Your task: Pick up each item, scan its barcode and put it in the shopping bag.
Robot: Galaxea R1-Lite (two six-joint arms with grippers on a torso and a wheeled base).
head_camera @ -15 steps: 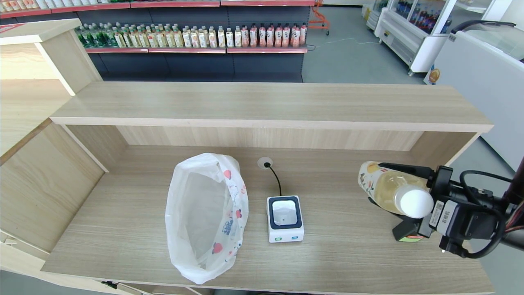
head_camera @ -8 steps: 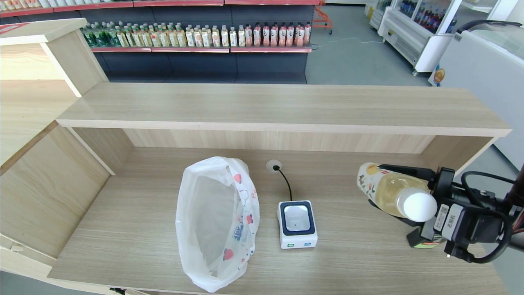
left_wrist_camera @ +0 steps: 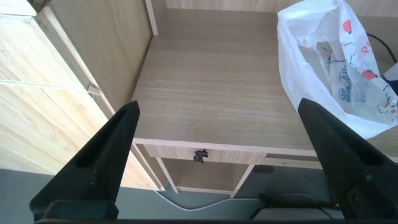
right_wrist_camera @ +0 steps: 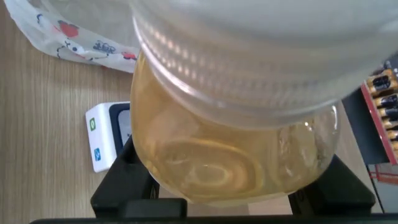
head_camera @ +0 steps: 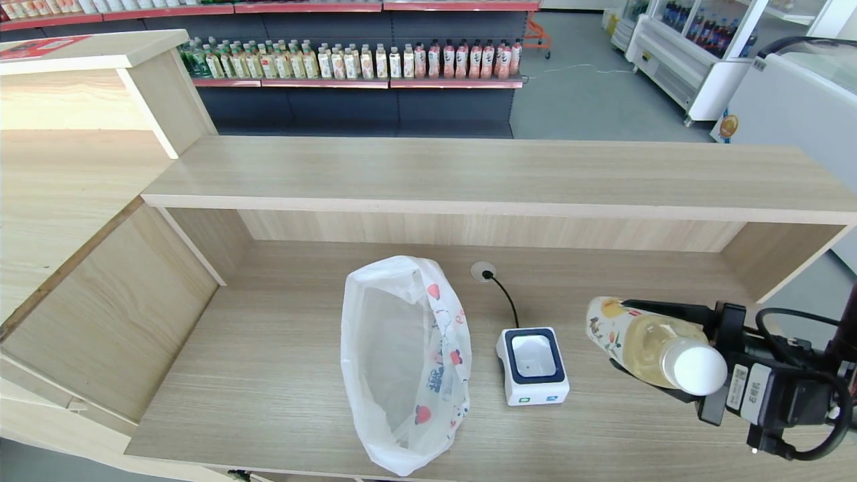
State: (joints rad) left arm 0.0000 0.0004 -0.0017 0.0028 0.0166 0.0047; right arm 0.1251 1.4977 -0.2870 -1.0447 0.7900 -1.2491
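Note:
A clear bottle (head_camera: pixel 646 341) of pale yellow drink, with a white cap and a fruit-printed label, lies sideways in my right gripper (head_camera: pixel 626 335), which is shut on it above the right of the counter (head_camera: pixel 268 348). In the right wrist view the bottle (right_wrist_camera: pixel 236 143) looms close, with the scanner (right_wrist_camera: pixel 102 134) below and beside it. The white barcode scanner (head_camera: pixel 533 365) with its dark window sits just left of the bottle. An open white shopping bag (head_camera: pixel 405 361) with red prints stands left of the scanner. My left gripper (left_wrist_camera: pixel 219 107) hangs open off the counter's front left edge, near the bag (left_wrist_camera: pixel 336 68).
A black cable (head_camera: pixel 505 301) runs from the scanner to a hole in the counter. A raised wooden ledge (head_camera: pixel 495 174) walls the back, and side panels close both ends. Shelves of bottles (head_camera: pixel 348 63) and freezers stand on the shop floor beyond.
The head camera has swung left, so the whole scene sits further right. Against the scanner, the bottle in my right gripper has moved closer and lower.

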